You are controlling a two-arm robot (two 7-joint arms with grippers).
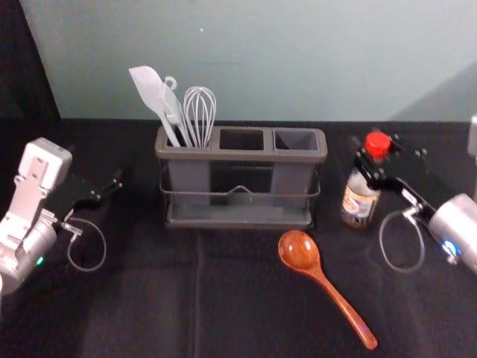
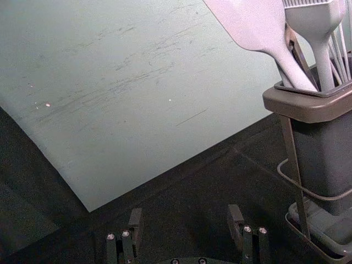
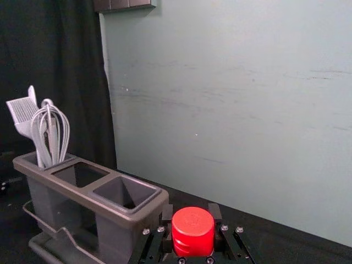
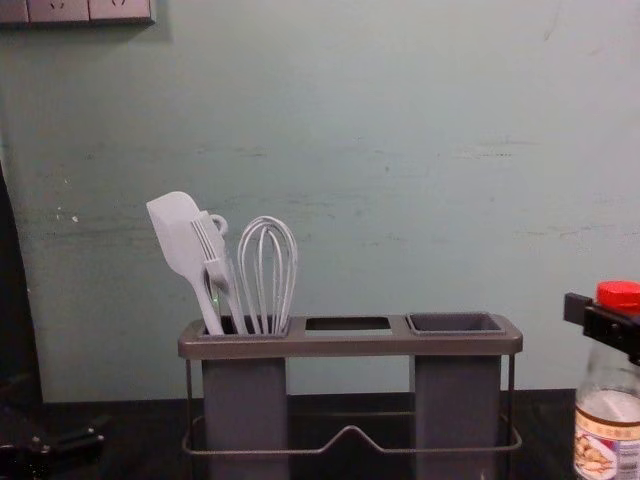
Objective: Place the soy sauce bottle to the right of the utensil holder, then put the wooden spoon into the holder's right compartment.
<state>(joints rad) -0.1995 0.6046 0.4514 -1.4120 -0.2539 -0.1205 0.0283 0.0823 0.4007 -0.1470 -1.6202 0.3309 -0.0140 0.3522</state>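
In the head view my right gripper [image 1: 377, 158] is shut on the soy sauce bottle [image 1: 360, 200], just below its red cap, right of the utensil holder [image 1: 238, 155]. The bottle looks upright; I cannot tell if its base touches the table. The right wrist view has the red cap [image 3: 193, 231] between the fingertips of the right gripper [image 3: 192, 217]. A wooden spoon [image 1: 300, 251] lies before the holder, bowl toward it, handle toward the front right. The holder's right compartment [image 4: 456, 324] is empty. My left gripper [image 1: 103, 195] idles at the left, its fingers apart in the left wrist view [image 2: 186, 223].
A white spatula [image 4: 178, 235], a brush and a whisk [image 4: 267, 270] stand in the holder's left compartment. Behind the dark-covered table [image 1: 134, 298] rises a pale green wall [image 1: 261, 60]. A dark curtain [image 3: 49, 66] hangs at the left.
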